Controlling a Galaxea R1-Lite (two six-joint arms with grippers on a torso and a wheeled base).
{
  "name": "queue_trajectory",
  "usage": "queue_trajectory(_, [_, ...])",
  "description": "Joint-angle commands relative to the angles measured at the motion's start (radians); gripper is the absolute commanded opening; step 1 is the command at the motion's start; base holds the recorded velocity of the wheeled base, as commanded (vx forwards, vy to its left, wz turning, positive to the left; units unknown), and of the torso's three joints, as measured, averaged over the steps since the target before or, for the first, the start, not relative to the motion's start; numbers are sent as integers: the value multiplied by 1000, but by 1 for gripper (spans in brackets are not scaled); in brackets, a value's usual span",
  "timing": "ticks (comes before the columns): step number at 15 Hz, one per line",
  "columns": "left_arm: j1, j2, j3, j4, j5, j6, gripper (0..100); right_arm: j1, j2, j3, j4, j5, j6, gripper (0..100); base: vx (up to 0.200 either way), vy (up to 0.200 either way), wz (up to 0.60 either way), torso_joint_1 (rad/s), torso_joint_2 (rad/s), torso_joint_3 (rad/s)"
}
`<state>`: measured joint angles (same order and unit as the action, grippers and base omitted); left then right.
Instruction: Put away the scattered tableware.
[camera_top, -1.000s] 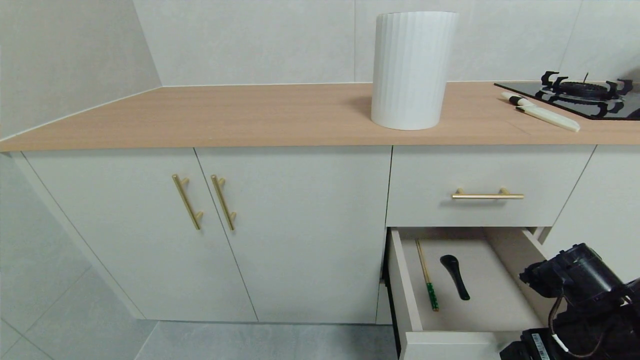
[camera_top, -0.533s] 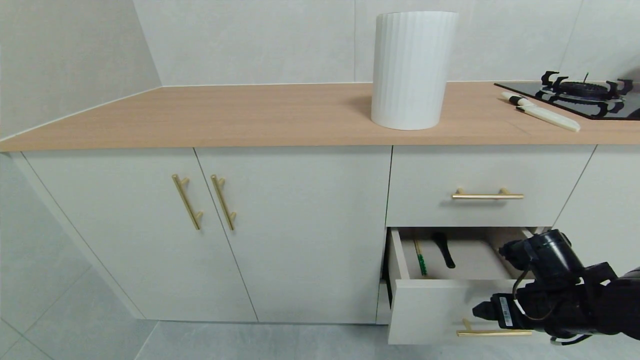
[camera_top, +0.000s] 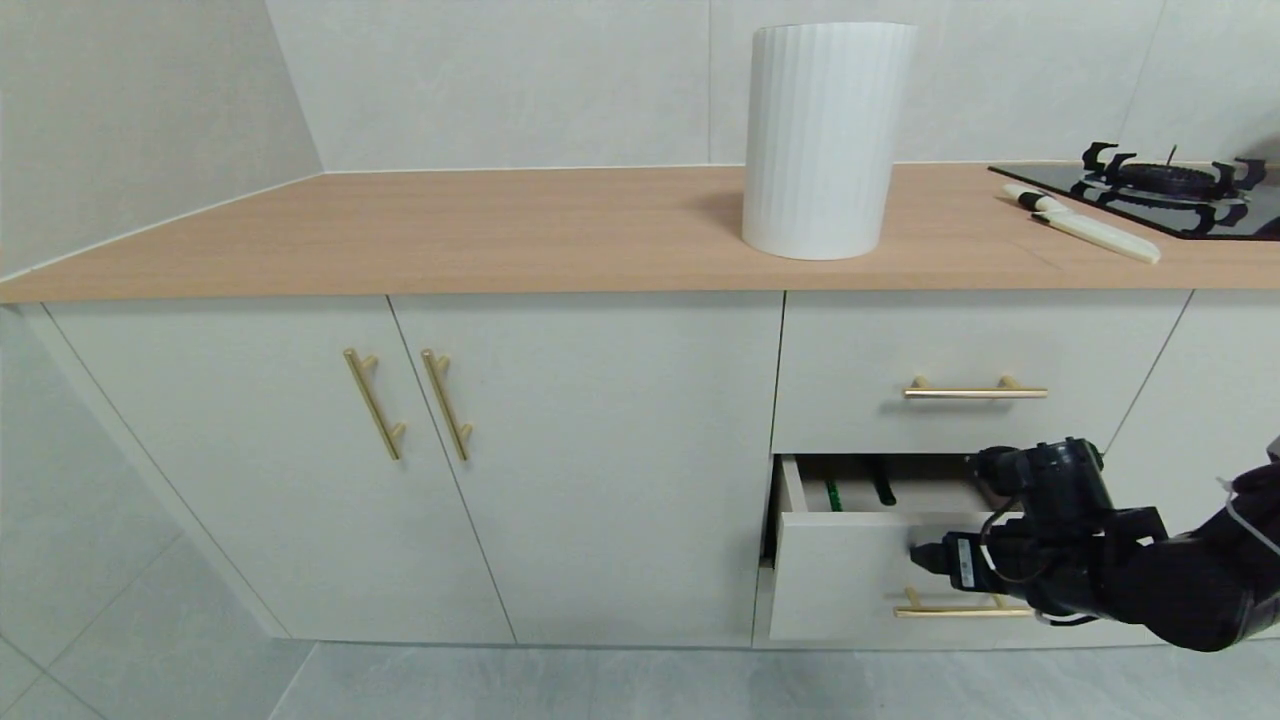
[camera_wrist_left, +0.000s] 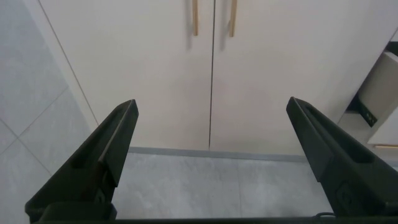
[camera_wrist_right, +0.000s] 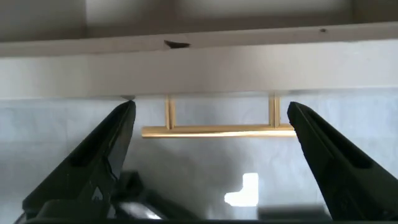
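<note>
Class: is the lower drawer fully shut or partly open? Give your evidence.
Partly open: the drawer front sits forward, leaving a gap where chopsticks and a spoon show inside.

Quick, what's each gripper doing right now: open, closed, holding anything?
Left gripper: open, holding nothing.
Right gripper: open, holding nothing, facing the drawer handle.

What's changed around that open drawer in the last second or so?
The right gripper moved forward, pushing the lower white drawer from wide open to nearly shut; the green-tipped wooden chopsticks and black spoon inside now barely show. Its jaws stand open, holding nothing. The white ribbed canister, cream knife and upper drawer stayed put.
</note>
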<state>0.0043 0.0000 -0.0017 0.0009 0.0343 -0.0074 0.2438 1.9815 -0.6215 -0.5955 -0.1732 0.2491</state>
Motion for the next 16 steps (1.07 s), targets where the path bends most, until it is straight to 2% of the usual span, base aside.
queue_trajectory(1, [0, 0, 0, -1, 1, 0, 100, -5, 80, -52, -36, -3, -4, 100, 0, 0, 0, 0, 0, 0])
queue_trajectory(4, [0, 0, 0, -1, 1, 0, 100, -17, 128, -83, -53, -3, -2, 100, 0, 0, 0, 0, 0, 0])
queue_trajectory(8, [0, 0, -1, -1, -1, 0, 100, -38, 183, -83, -245, -14, 1, 100, 0, 0, 0, 0, 0, 0])
queue_trajectory(10, [0, 0, 0, 1, 1, 0, 100, -41, 211, -86, -313, -66, 5, 100, 0, 0, 0, 0, 0, 0])
queue_trajectory(13, [0, 0, 0, 1, 1, 0, 100, -41, 277, -87, -491, -123, 1, 100, 0, 0, 0, 0, 0, 0])
queue_trajectory(16, [0, 0, 0, -1, 1, 0, 100, -46, 278, -89, -517, -127, 2, 100, 0, 0, 0, 0, 0, 0])
